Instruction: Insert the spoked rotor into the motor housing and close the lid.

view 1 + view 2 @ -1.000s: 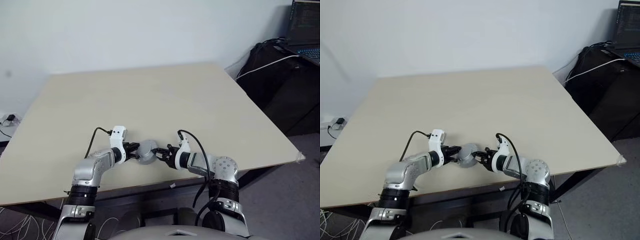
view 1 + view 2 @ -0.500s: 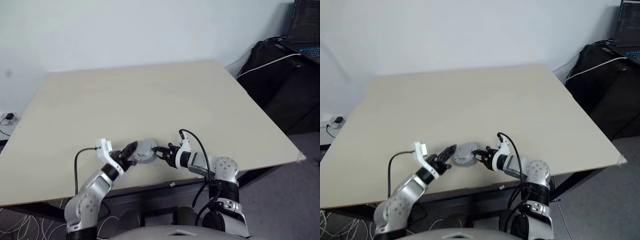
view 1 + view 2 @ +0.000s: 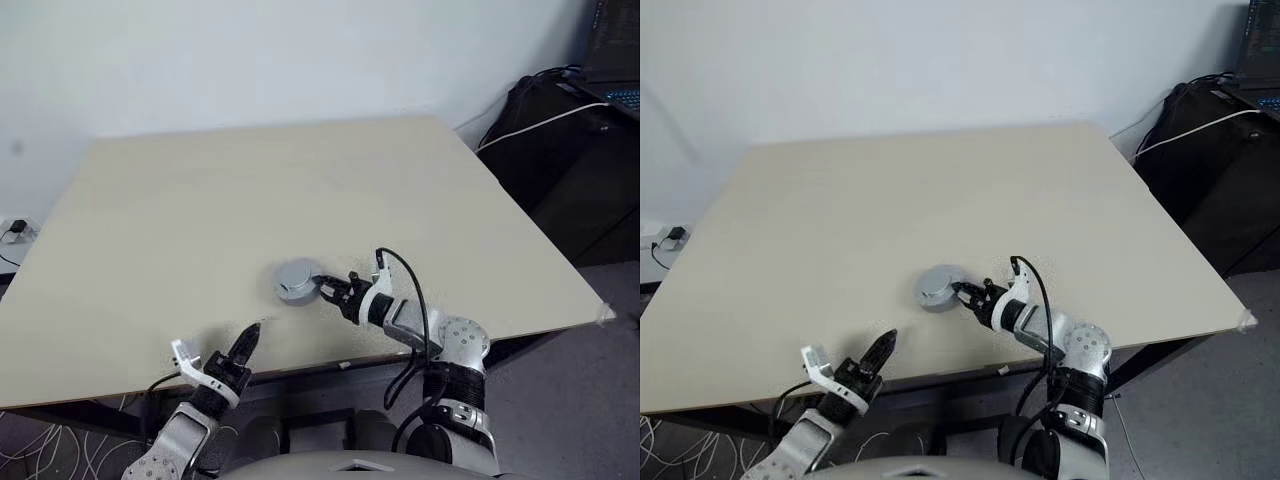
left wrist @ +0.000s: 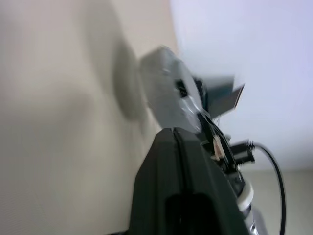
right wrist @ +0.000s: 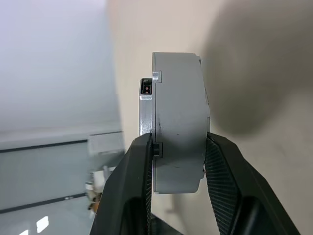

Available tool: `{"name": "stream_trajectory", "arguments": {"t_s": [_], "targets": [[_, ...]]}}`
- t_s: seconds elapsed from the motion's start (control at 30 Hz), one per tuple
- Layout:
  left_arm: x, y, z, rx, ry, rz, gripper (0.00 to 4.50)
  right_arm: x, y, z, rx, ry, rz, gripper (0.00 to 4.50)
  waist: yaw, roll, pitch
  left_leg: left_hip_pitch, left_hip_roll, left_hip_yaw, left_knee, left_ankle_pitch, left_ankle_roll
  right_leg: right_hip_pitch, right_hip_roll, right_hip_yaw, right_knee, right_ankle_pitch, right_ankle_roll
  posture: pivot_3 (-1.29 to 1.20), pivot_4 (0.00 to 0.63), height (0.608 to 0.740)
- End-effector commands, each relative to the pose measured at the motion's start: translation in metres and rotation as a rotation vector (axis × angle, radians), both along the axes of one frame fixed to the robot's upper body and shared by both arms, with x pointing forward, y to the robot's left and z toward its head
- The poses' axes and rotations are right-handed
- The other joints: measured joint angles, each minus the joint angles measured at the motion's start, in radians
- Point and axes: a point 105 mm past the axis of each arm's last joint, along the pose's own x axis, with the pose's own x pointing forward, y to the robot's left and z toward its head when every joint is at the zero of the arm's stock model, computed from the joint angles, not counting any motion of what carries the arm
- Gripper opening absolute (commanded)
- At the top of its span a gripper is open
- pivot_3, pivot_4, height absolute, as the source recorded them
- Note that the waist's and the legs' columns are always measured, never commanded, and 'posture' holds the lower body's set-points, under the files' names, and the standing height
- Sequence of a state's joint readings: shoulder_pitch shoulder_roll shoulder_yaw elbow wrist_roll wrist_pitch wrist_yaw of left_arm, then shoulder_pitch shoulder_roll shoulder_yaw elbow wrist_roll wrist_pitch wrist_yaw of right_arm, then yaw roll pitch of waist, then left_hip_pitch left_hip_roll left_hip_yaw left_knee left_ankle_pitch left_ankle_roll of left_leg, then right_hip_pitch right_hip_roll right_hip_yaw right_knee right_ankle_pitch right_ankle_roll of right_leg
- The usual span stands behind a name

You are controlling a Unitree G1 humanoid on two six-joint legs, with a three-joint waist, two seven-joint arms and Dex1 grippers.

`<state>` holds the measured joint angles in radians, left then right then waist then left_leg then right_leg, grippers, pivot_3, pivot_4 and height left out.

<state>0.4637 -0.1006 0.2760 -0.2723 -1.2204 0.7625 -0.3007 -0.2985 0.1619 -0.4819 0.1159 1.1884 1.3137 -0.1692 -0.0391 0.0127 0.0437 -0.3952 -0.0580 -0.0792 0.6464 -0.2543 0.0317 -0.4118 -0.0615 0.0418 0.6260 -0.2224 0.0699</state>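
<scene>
Head and wrist views of the closed motor assembly. We see the right gripper (image 3: 962,291) pinching the grey assembly, the lid (image 5: 182,98) seated on the motor housing (image 5: 146,105), by its two flat faces, so that the disc lies roughly level between the fingers (image 5: 138,176). In the head views it sits above the near middle of the desk (image 3: 300,180); we cannot tell whether its underside touches the surface. The spoked rotor is presumably enclosed, and we judge the task near its end. The left gripper (image 3: 250,334) hangs at the desk's near edge, well apart from the assembly, empty, its fingers pressed nearly together.

Risks from here, as we judge them:
- The grip covers only the near part of the disc, so the far part overhangs; a quick swing could let it pivot or slip out and drop onto the desk.
- Releasing while the disc is still raised could let it drop flat onto the desk.

The right wrist view shows the seam between lid and housing, a small tab (image 5: 156,76) at the rim and the finger contact, all too small in the head views. The head views alone place the assembly on the desk and relative to the left gripper.
</scene>
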Motion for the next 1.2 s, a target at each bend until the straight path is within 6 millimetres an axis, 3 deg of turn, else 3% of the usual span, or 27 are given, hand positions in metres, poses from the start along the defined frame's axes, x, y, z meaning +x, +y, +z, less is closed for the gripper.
{"name": "stream_trajectory", "arguments": {"t_s": [0.03, 0.37, 0.73, 1.2], "targets": [[0.011, -0.013, 0.015, -0.125, -0.067, 0.057, 1.27, -0.015, 0.04, 0.032, 0.216, -0.073, 0.071, 1.22, 0.0, 0.0, 0.0, 0.0, 0.0, 0.0, 0.0, 0.0, 0.0, 0.0, 0.0, 0.0, 0.0, -0.001, 0.001, 0.0, 0.0, 0.74], [0.034, -0.015, 0.04, -0.174, -0.188, 0.065, 4.43, -0.028, 0.048, 0.042, 0.237, -0.09, 0.159, 1.22, 0.002, 0.0, 0.0, 0.0, 0.0, 0.001, 0.001, 0.0, 0.0, 0.001, 0.001, 0.0, 0.0, 0.001, -0.001, 0.0, 0.0, 0.74], [0.038, -0.026, 0.051, -0.249, -0.223, 0.041, 4.47, -0.033, 0.049, 0.037, 0.215, -0.064, 0.186, 1.22, 0.001, 0.0, 0.0, 0.001, -0.001, 0.002, 0.001, 0.001, 0.001, 0.001, 0.002, 0.002, 0.001, 0.001, -0.001, 0.0, 0.0, 0.74], [0.039, -0.031, 0.044, -0.292, -0.203, 0.013, 4.47, -0.049, 0.055, 0.034, 0.205, -0.036, 0.281, 1.22, 0.0, -0.001, -0.002, 0.002, 0.0, 0.002, 0.004, 0.001, 0.002, 0.003, 0.002, 0.002, 0.001, 0.002, 0.001, 0.0, 0.0, 0.74]]}}
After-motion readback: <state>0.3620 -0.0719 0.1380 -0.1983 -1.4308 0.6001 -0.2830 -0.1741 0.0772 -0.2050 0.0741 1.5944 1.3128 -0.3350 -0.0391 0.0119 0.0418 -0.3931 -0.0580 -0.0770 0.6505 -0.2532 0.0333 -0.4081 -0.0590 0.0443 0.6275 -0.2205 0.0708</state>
